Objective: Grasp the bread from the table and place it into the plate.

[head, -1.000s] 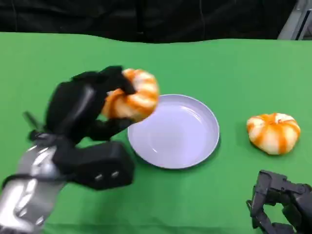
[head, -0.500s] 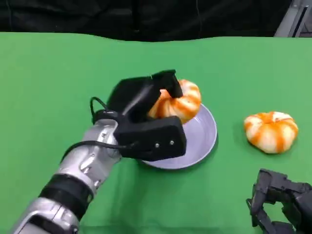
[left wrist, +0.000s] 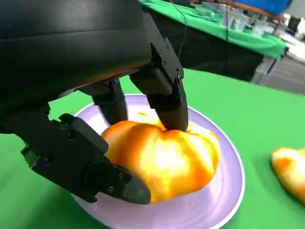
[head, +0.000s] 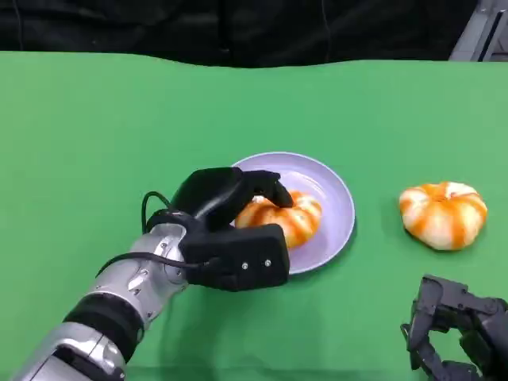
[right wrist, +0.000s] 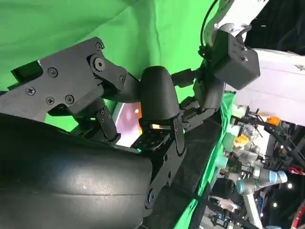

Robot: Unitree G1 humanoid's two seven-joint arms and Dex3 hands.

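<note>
The bread (head: 282, 218) is orange with creamy white stripes, like the second bread (head: 443, 214). The plate (head: 337, 198) is pale lavender, the table (head: 95, 143) cloth vivid green. Both hands, left (head: 226, 202) and right (head: 456, 329), are black; the left forearm (head: 119, 294) looks silver, banded with black.

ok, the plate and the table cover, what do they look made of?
Round lavender plate: probably plastic or melamine, smooth and semi-glossy; soft highlights run along its raised rim in the left wrist view. Green table cover: likely matte fabric or felt, since it shows no reflections and its far edge ripples slightly. The look alone settles neither.
</note>
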